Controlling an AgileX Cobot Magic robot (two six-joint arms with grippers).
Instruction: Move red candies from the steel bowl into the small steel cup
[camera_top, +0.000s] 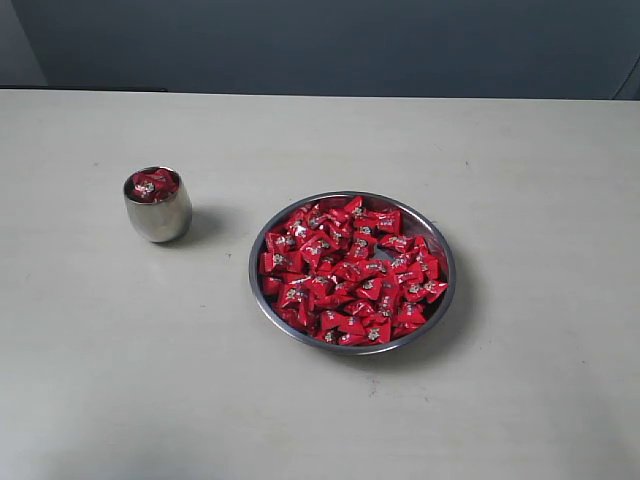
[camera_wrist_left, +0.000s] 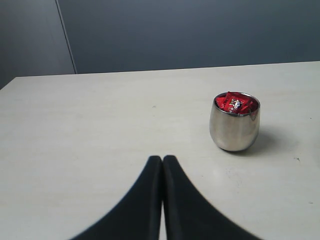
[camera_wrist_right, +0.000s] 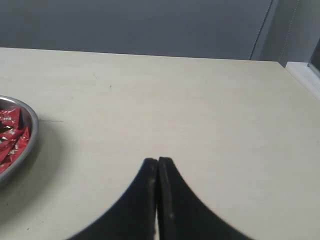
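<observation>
You're between picks: left gripper (camera_wrist_left: 162, 162) and right gripper (camera_wrist_right: 158, 162) both pinched closed, empty. Next, spread the right one over the steel bowl (camera_top: 352, 349), grab one of the red candies (camera_top: 350, 275), then go left to the small steel cup (camera_top: 157, 205)

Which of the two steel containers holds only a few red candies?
The small steel cup, narrow and rounded; the wide steel bowl is nearly covered with them.
</observation>
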